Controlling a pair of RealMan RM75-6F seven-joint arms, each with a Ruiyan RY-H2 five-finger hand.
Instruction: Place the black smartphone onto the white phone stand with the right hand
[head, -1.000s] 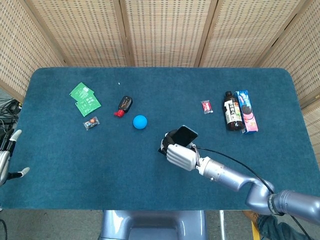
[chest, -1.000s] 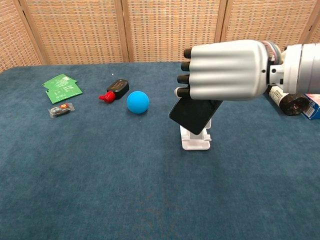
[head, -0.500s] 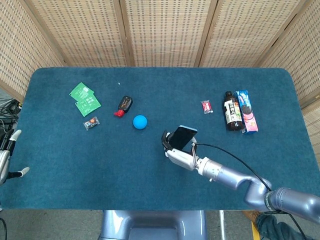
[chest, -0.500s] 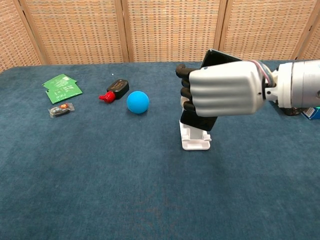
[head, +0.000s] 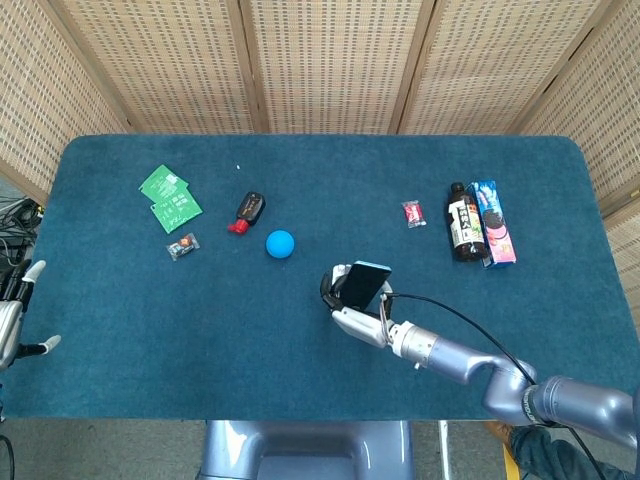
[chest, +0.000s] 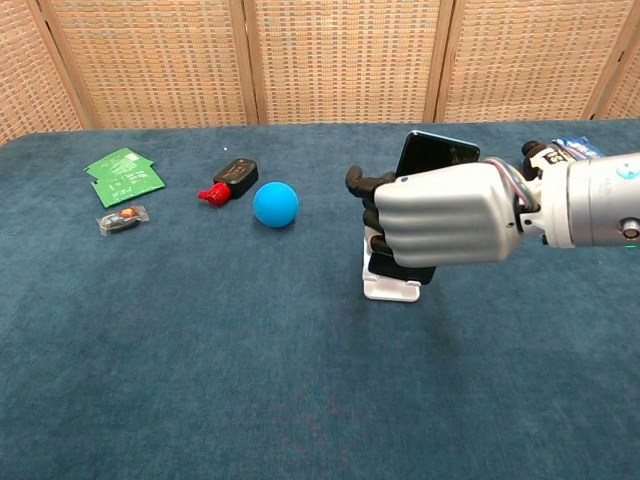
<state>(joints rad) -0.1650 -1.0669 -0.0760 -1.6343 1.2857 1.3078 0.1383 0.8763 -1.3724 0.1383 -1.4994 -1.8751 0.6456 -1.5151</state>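
Note:
My right hand (chest: 450, 215) grips the black smartphone (chest: 432, 155), holding it nearly upright near the table's middle. The phone's lower end sits at the white phone stand (chest: 390, 288), whose base shows just below my hand; I cannot tell whether the phone rests in it. In the head view the same hand (head: 358, 322) wraps the smartphone (head: 365, 283) and the stand is hidden behind them. My left hand (head: 18, 318) hangs off the table's left edge, fingers spread and holding nothing.
A blue ball (head: 280, 243) lies left of the stand, with a black and red object (head: 247, 210), green packets (head: 168, 197) and a small wrapped item (head: 183, 246) further left. A dark bottle (head: 463, 224), a colourful box (head: 493, 222) and a small red packet (head: 413, 213) lie to the right.
My right hand has turned the phone from a flat tilt to nearly upright and lowered it onto the stand. The left hand has not moved.

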